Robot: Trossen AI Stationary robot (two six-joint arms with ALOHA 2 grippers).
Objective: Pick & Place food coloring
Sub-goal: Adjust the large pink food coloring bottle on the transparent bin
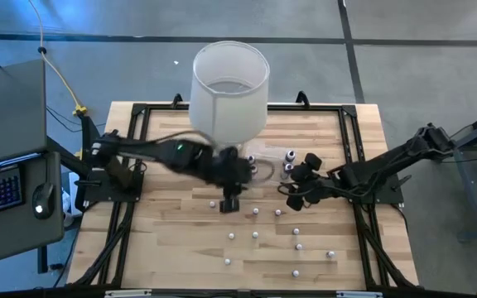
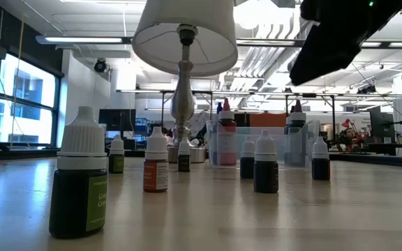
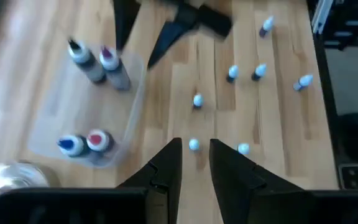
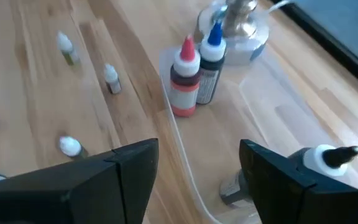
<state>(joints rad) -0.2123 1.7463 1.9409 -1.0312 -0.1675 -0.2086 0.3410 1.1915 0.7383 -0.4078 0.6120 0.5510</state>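
Several tiny white-capped food coloring bottles (image 1: 255,236) stand upright, scattered over the near half of the wooden table; the low view shows them close up (image 2: 155,166). My left gripper (image 1: 230,202) hangs high above the table's middle, fingers (image 3: 166,168) a narrow gap apart, with bare wood and several small bottles (image 3: 193,145) seen past them. My right gripper (image 4: 197,168) is about half open and well above the table, by the near edge of the clear tub (image 4: 278,106). Nothing is between its fingers.
A lamp with a big white shade (image 1: 230,87) stands at the table's far middle. Its base (image 4: 235,18) is beside the tub (image 3: 55,118), which holds taller bottles with red and blue caps (image 4: 185,78). A black frame (image 1: 139,116) borders the table.
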